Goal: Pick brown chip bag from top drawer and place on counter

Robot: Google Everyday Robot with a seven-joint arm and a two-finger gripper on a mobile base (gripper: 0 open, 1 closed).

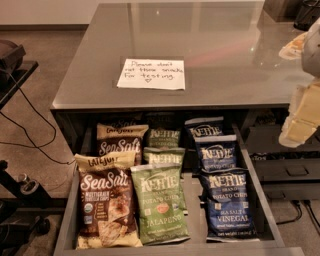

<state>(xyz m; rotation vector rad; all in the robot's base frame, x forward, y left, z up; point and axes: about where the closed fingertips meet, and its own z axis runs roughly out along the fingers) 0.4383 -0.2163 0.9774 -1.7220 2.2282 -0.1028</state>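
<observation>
Speckled brown floor, pale wall behind, dark stand at left.

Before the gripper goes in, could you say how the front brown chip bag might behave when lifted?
The front brown chip bag looks puffy and creased, so probably light and yielding. Its glossy film may slip. Its pictured chips likely crush. The gripper hangs right of the counter.

My gripper, at the right edge of the frame, looks like pale, smooth plastic. The counter across the top is glossy grey and mirrors light. Its note is matt white paper. The top drawer below is dull grey metal. The brown chip bag, lower left, is shiny, crinkled film.
</observation>
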